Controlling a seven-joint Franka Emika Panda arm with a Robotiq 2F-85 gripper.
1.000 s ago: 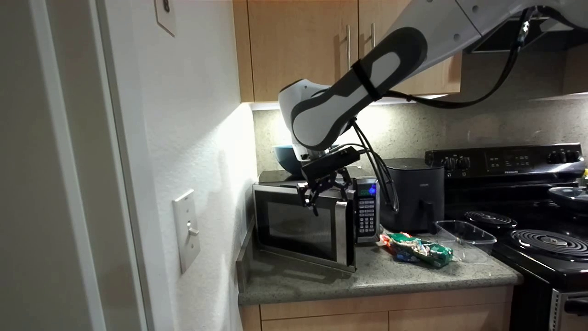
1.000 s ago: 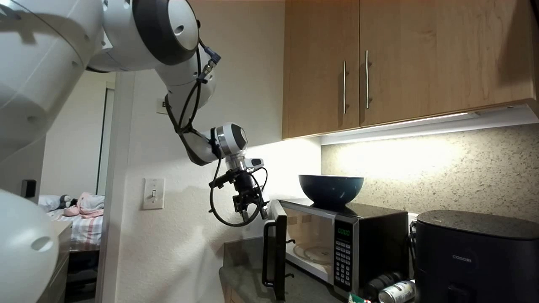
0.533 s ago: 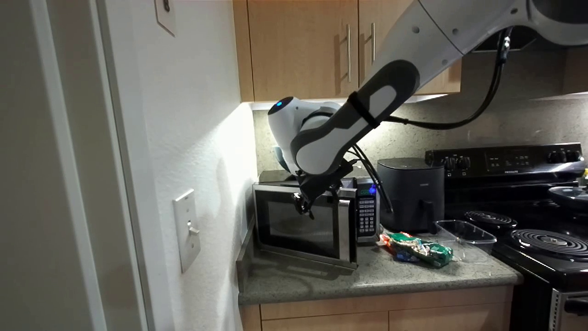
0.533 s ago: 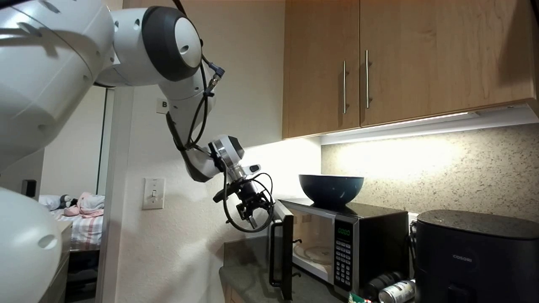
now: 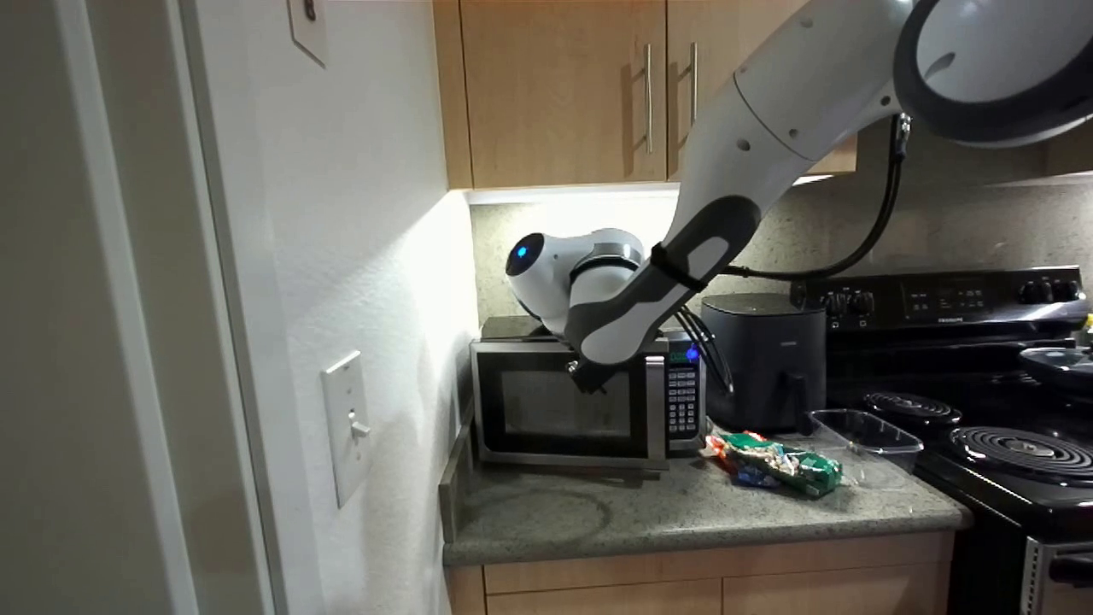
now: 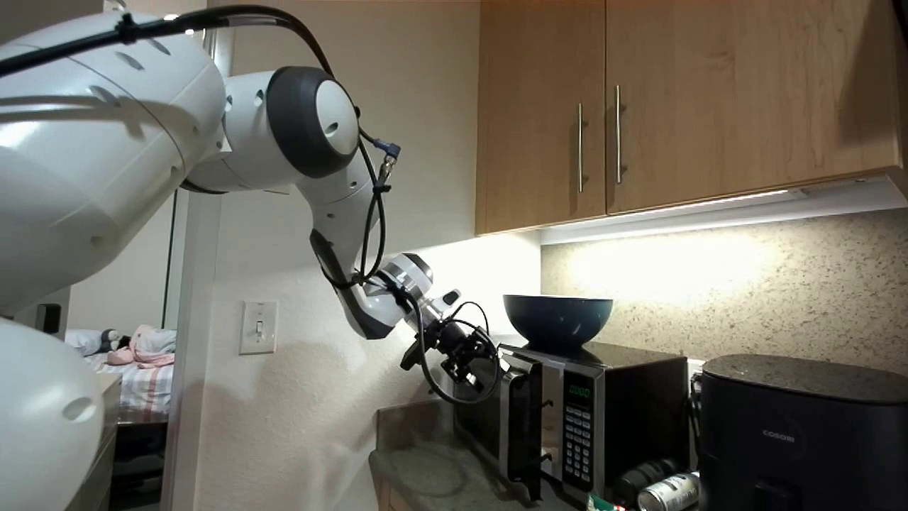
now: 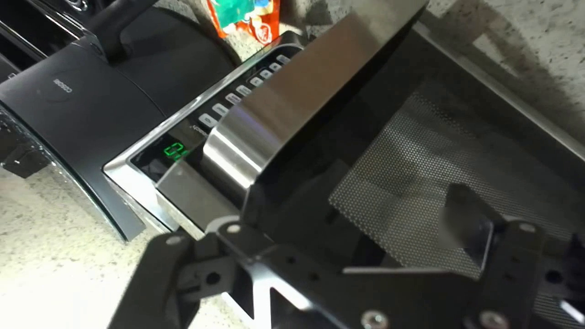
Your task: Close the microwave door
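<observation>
Slightly ajar at the front of the microwave point(image 6: 642, 419), with the free edge beside the keypad point(image 5: 682, 401) and a narrow gap behind: the door point(image 5: 555, 418). Dark, glossy and flat, over fine dotted mesh point(image 7: 411, 183), edged in silvery metal, with small hooks point(image 6: 546, 404) jutting from the inner side. Along the free edge, a long handle point(image 7: 295, 105) of brushed metal, rounded at the end.

Directly before the door's upper part, in an exterior view: the claw point(image 6: 479, 372), black and jointed, tipped down toward the door, with jaws spread apart in the wrist view and the handle off to one side. Hard to tell whether touching.

Above, in both exterior views: the arm point(image 5: 743, 171), all smooth white shells and dark grey bands, slanting down from high up and folded at the wrist near the microwave's front, with a black cable point(image 6: 423, 353) looped around the claw.

On top of the microwave, a bowl point(image 6: 558, 319), blue, round and shiny. Beneath, a tabletop point(image 5: 683, 512), grey and speckled. Alongside, a fryer point(image 5: 760, 359), dark and rounded; near that, a crinkled bag point(image 5: 773, 465) and a clear tub point(image 5: 888, 457). Farther out, a black stove point(image 5: 948, 299) with coiled burners point(image 5: 1033, 450).
</observation>
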